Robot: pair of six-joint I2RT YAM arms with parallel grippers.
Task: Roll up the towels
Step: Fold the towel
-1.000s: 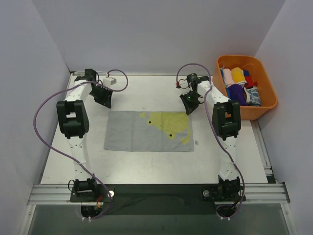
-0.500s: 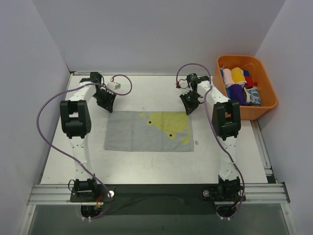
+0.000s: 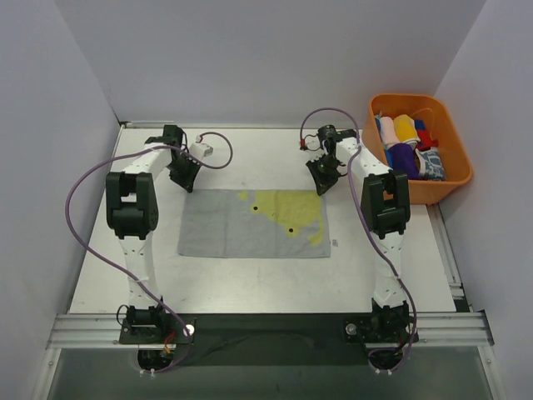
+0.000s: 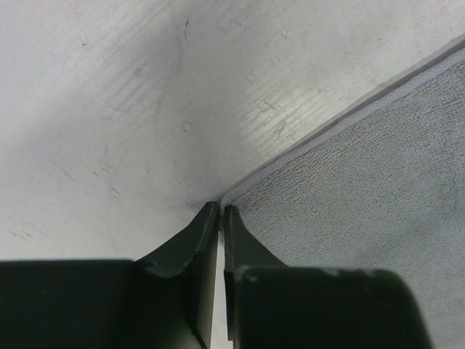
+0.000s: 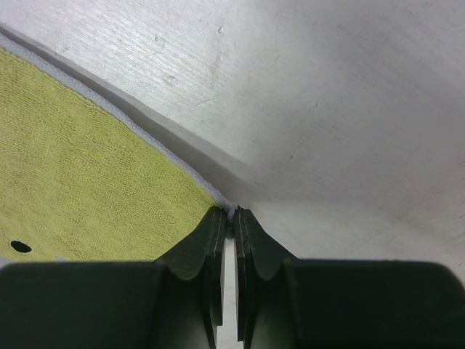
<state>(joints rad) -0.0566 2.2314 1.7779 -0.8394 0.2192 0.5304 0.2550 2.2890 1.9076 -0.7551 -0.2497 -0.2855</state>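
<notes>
White tabletop carries one grey-and-yellow towel, spread flat. Right gripper pinches the towel's far right corner; left gripper — jaws nearly pressed together — sits at its far left corner, cloth caught or not unclear, likely so both lift that edge evenly for rolling.

White table, a grey-and-yellow towel flat at its middle, an orange basket at its far right corner.

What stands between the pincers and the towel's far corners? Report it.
Nothing visible does. The left pincer and the right pincer each have their tips right at a far corner of the towel.
</notes>
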